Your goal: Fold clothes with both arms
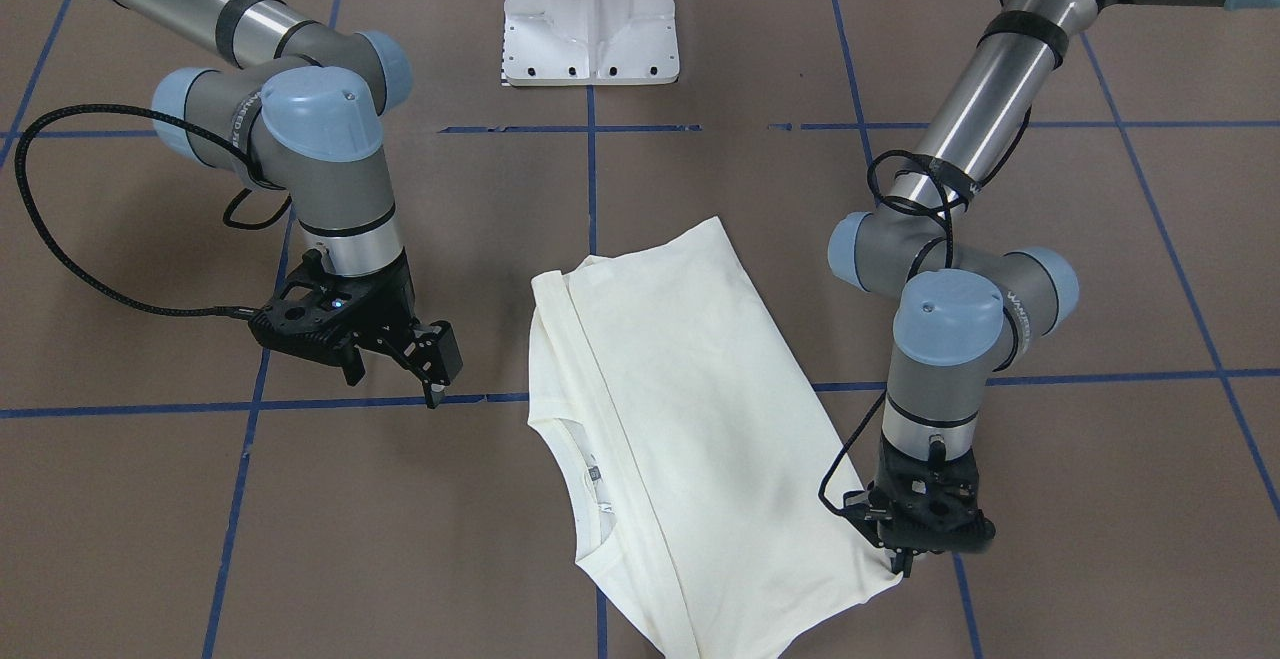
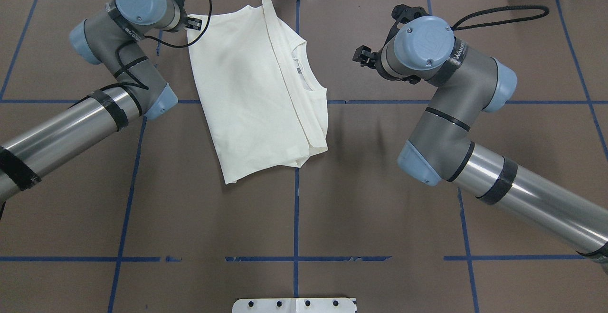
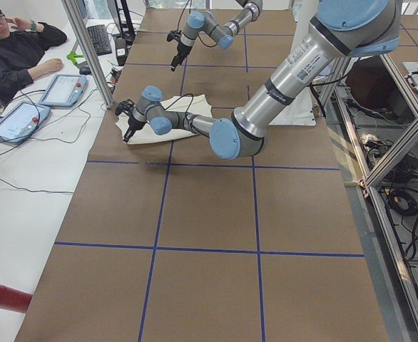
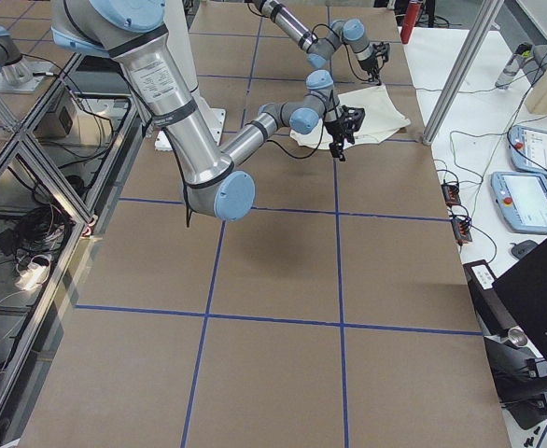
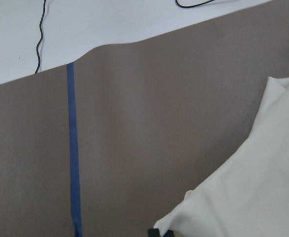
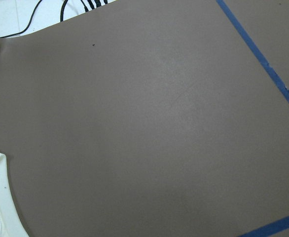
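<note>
Shirt [image 2: 251,90] lies flat, part-folded, at far edge of counter [image 2: 380,184], mid-length. Likely light and limp, layers apt to slide; pinch corners through all layers. Left claw [image 1: 903,564] at shirt's far corner, grip unclear. Right claw [image 1: 398,379] spread, empty, near collar side.

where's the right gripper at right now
In the front-facing view the right gripper is on the view's left, just over a blue tape line, apart from the shirt lying at centre.

Folded cream shirt [image 2: 251,94] on brown table [image 2: 380,199]
</note>
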Robot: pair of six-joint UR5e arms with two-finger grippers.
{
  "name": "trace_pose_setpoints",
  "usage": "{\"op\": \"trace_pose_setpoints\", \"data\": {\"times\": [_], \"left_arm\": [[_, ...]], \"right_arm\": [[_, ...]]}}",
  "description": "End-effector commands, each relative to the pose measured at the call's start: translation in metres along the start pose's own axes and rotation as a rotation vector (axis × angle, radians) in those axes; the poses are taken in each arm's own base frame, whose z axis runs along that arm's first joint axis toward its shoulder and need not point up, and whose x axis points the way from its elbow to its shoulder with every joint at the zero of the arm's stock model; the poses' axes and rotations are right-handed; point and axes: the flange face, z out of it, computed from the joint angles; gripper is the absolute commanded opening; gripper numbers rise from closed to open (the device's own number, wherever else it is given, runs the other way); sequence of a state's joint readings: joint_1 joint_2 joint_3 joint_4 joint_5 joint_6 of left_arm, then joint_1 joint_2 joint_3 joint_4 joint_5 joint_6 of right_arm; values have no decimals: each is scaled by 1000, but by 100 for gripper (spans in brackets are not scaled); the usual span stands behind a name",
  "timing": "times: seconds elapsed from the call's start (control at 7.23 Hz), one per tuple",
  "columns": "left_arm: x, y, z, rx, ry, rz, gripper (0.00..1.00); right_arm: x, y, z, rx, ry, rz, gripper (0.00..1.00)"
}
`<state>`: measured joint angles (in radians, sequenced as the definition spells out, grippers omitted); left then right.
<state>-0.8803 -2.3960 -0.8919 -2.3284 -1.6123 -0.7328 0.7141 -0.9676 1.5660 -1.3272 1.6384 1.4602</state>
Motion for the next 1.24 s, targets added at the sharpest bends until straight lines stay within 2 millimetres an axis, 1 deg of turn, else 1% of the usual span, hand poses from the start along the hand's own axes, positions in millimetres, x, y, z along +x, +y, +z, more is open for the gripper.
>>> {"op": "trace_pose_setpoints", "data": {"times": [0.0, 0.14, 0.28, 0.41, 0.55, 0.83, 0.97, 1.11], "left_arm": [[-16, 16, -8, 18, 58, 0, 100], [-11, 16, -13, 3, 94, 2, 100], [-12, 19, -20, 6, 112, 2, 100], [-15, 24, -23, 10, 117, 3, 100], [-16, 24, -24, 11, 118, 3, 100], [-18, 26, -23, 8, 116, 3, 100], [-17, 27, -22, 6, 116, 4, 100], [-18, 28, -22, 6, 116, 4, 100]], "right_arm": [[-16, 23, 1, -14, -12, 56, 99], [-31, 37, -2, -7, -34, 80, 96], [-58, 47, 11, -4, -21, 125, 91], [-90, 57, 24, 18, -5, 166, 79], [-105, 65, 36, 18, 13, 161, 78], [-107, 84, 57, 36, 53, 140, 77], [-116, 89, 60, 39, 59, 134, 73], [-118, 97, 63, 45, 62, 126, 70]]}}
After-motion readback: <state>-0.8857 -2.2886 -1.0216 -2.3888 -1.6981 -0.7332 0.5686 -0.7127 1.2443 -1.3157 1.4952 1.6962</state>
